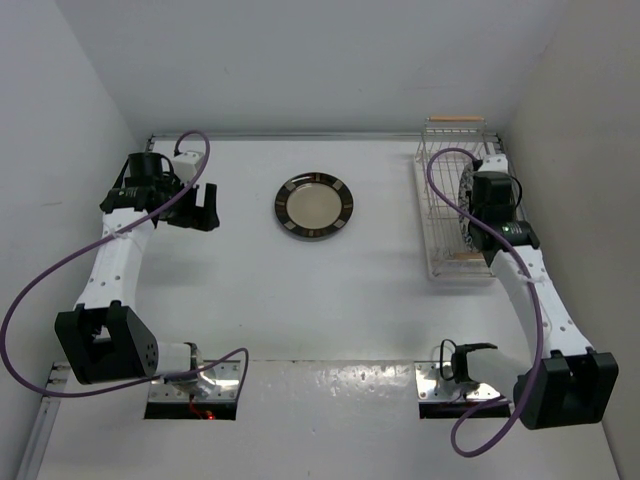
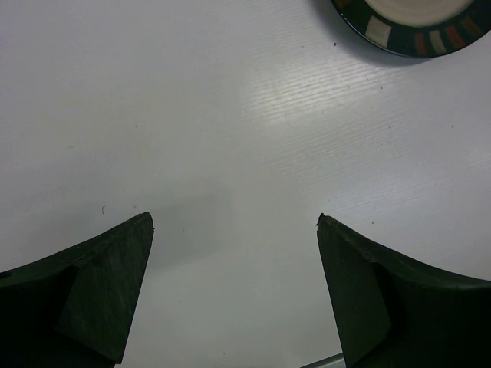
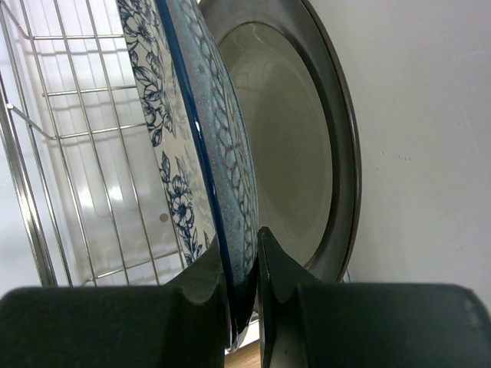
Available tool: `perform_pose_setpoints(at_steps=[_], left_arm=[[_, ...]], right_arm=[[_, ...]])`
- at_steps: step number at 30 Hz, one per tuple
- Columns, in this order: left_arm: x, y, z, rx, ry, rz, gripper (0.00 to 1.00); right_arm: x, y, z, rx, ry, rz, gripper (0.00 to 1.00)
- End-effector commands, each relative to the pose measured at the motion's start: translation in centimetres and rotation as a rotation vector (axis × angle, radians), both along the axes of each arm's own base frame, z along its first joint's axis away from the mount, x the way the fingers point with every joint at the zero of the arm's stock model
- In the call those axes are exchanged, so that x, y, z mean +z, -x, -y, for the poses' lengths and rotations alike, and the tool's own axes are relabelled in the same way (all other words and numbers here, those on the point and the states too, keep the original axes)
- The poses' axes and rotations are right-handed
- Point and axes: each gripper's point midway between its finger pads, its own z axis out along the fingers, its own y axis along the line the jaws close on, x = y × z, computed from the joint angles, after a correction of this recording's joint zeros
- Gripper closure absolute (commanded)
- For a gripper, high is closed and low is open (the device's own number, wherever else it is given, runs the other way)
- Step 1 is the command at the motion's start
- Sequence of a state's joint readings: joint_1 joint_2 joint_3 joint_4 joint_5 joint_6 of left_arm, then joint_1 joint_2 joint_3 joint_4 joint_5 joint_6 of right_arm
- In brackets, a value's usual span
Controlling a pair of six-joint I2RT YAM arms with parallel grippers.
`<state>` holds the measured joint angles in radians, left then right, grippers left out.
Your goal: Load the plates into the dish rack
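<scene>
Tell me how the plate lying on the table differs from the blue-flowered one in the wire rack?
Pose: the table plate lies flat, while the flowered plate stands on edge in the dish rack.
Pattern: the table plate is cream with a dark, light-marked rim; the flowered plate is white with blue blossoms.
Hold: the right gripper pinches the flowered plate's rim; nothing touches the table plate.
Both are round.

The left hand [image 2: 234, 222] hung open, fingers spread wide; the right hand [image 3: 244, 264], arm stretched forward, pinched the floral plate [image 3: 165, 153] by its rim.
</scene>
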<state>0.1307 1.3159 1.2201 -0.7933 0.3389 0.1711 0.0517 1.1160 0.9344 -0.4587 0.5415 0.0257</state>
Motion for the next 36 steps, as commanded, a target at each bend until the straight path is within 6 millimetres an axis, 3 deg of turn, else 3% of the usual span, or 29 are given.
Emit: perform_pose_setpoints(at_steps=[1,12,18,20,22,25,27,28,30,31,35,36], left_arm=[[1.3,-0.2,-0.1,0.008,0.000,0.052,0.08],[1.3,-0.2,-0.1,0.008,0.000,0.052,0.08],[1.3,-0.2,-0.1,0.008,0.000,0.052,0.08],[1.3,-0.2,-0.1,0.008,0.000,0.052,0.08],[1.3,-0.2,-0.1,0.008,0.000,0.052,0.08],[1.1,-0.2,-0.1,0.008,0.000,0.052,0.08],[1.1,-0.2,-0.1,0.008,0.000,0.052,0.08],[1.1,-0.2,-0.1,0.008,0.000,0.052,0.08],[1.1,-0.2,-0.1,0.008,0.000,0.052,0.08],[1.0,-0.2,-0.2,0.014,-0.007,0.051,0.08],[0.7,-0.3,-0.4,0.020,-0.013,0.041,0.08],[0.7,-0.3,-0.7,0.029,-0.013,0.041,0.08]], right_arm=[[2.2,-1.2,0.7,-0.020,0.022,0.082,1.00],[1.4,-1.3,1.9,-0.006,0.082,-0.031,0.98],[0.5,-1.4,1.2,-0.001,0.015,-0.047,0.52],[0.7,-1.6,1.1,0.004,0.014,-0.051,0.47],[1.5,-1.8,1.3,0.003,0.023,-0.039,0.39],[4.2,-2.7,1.4,0.010,0.035,0.015,0.36],[5.1,-3.0,1.1,0.030,0.030,0.025,0.31],[6.9,-3.5,0.9,0.038,0.026,0.070,0.30],[8.7,-3.6,0.8,0.042,0.026,0.115,0.26],[10.9,-4.1,0.1,0.061,0.019,0.173,0.25],[14.9,-5.1,-3.4,0.145,-0.084,0.342,0.22],[15.0,-5.8,-6.7,0.236,-0.190,0.368,0.22]])
